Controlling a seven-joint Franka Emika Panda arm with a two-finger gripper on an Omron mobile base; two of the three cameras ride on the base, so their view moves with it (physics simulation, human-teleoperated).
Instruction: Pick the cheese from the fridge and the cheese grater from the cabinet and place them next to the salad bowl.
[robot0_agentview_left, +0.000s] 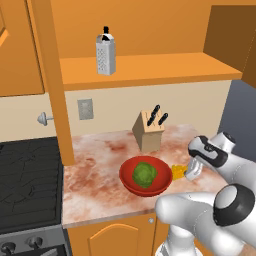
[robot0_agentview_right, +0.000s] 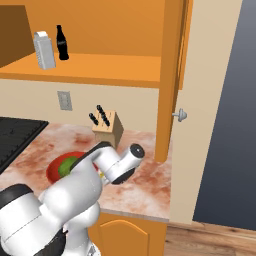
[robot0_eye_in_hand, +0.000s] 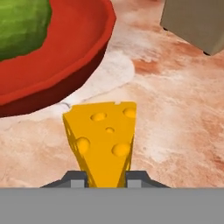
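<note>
1. The orange wooden wall cabinet (robot0_agentview_left: 150, 70) is seen standing open, its flat inner shelf smooth and matte.
2. A mottled, reddish-brown and cream stone-patterned countertop (robot0_agentview_left: 100, 170) is spread below it, beside a black cooktop (robot0_agentview_left: 27, 175) with a ridged grate.
3. The white, glossy robot arm (robot0_agentview_left: 220, 200) with dark joints is reached low over the right part of the counter.
4. The shallow red round salad bowl (robot0_agentview_left: 135, 182) is set on the countertop, and a rough, rounded green lettuce ball (robot0_agentview_left: 144, 174) is held inside it.
5. A tan wooden knife block (robot0_agentview_left: 148, 131), slanted at its top and studded with black handles, is placed behind the bowl, a little apart from it.
6. The upright grey metal box cheese grater (robot0_agentview_left: 106, 55), tapered and perforated, is found on the cabinet shelf.
7. A dark glossy cola bottle (robot0_agentview_right: 62, 44) is seen just beside the grater in the right base view.
8. The gripper (robot0_eye_in_hand: 107, 179) is shown with its jaws pinching the narrow end of the cheese.
9. The small yellow-orange wedge of cheese (robot0_eye_in_hand: 103, 140), smooth and pitted with round holes, is held low over the countertop just beside the bowl's rim; contact with the counter cannot be told.
</note>
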